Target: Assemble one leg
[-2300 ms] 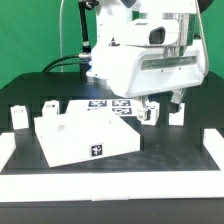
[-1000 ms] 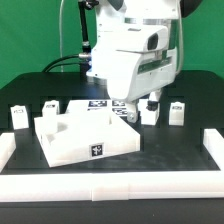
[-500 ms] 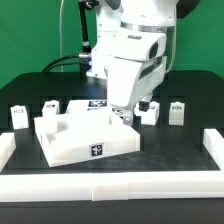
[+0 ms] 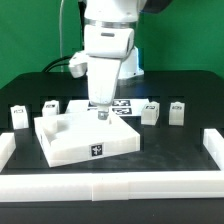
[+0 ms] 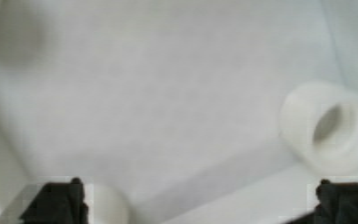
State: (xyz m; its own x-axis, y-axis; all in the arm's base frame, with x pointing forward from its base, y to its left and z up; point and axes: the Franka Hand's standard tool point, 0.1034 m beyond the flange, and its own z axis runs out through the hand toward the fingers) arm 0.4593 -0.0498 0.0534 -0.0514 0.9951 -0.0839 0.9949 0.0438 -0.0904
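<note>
Gripper (image 4: 100, 112), formerly beside the leg (image 4: 150, 112), now over the white panel (image 4: 75, 142), jaws wide apart, empty.

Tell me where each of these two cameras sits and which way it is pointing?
Exterior view: sits off the arm, a little above the table, looking across at the white panel and a leg behind it; the arm and its end effector show.
Wrist view: rides on the wrist, looking down at the panel's surface and a round socket; only the two fingertips show, apart, with nothing between them.
Shared: the panel and the end effector.
</note>
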